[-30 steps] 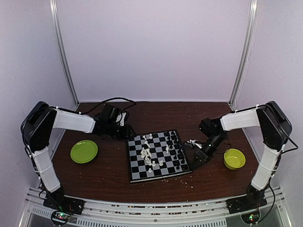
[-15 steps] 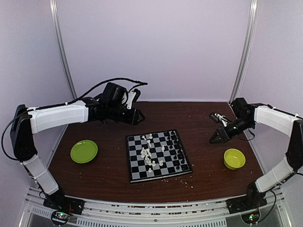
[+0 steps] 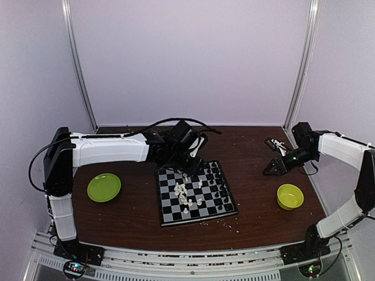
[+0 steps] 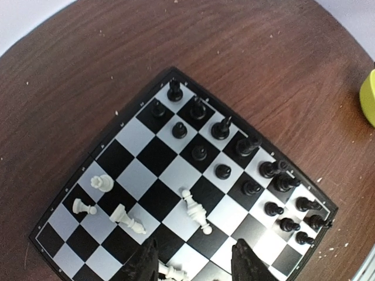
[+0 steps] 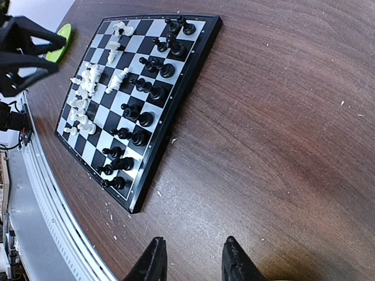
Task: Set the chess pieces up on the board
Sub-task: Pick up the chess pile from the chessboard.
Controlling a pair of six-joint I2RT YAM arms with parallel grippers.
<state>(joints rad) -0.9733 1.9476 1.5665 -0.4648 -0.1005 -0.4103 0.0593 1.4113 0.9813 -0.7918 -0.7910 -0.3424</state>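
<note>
The board point(image 3: 170, 213) lies in the middle of the table. Black chess pieces point(image 3: 218, 188) stand along its right side, and white chess pieces point(image 3: 183, 193) are bunched left of centre. My left gripper point(image 3: 190, 158) hovers open over the board's far edge. In the left wrist view a white piece point(image 4: 196, 212) lies toppled on the board point(image 4: 155, 155) just ahead of the left gripper point(image 4: 194, 266), and nothing is held. My right gripper point(image 3: 271, 170) hangs open over bare wood right of the board. The right wrist view shows the right gripper point(image 5: 193, 260) empty, beyond the board's rim point(image 5: 176, 99).
A lime-green plate point(image 3: 104, 187) sits left of the board and a lime-green bowl point(image 3: 290, 196) sits right of it, near the right gripper. Pale crumbs are scattered on the wood around the board. Metal posts stand at the back corners.
The left arm swung from the back left to over the board's far edge. The right arm drew back from the board's right edge. Both grippers opened wider.
</note>
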